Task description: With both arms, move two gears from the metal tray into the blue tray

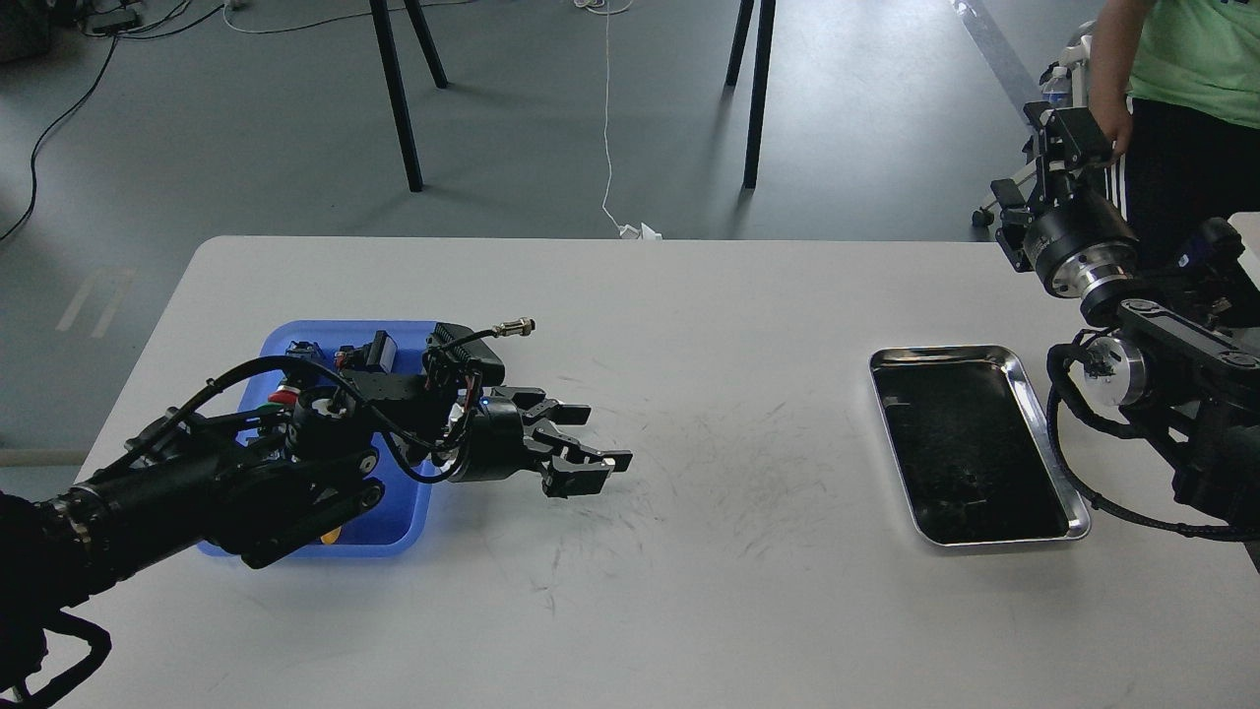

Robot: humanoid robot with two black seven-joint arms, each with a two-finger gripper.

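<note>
While both arms hung clear of the work, the metal tray (979, 443) lay on the white table (689, 551), and everything else is placed from it here. Well to its left sat the blue tray (418, 527), crowded with coloured push-button switches (283, 397) and a black connector (463, 356). The left gripper (581, 438) hovered just past that blue tray's edge on the side facing the metal tray, fingers spread apart and holding nothing. The right gripper (1068, 138) was raised beyond the metal tray's far right corner, its fingers open and holding nothing.

Inside the metal tray, toward its near end, only faint marks (960, 487) showed on the dark reflective floor; whether there were gears there could not be made out clearly. Judged by their kind, such gears would be light, rigid and not fragile, yet liable to skid on polished metal. A pinch across the toothed rim looked the soundest hold, with the fingertips brought low to the floor.
</note>
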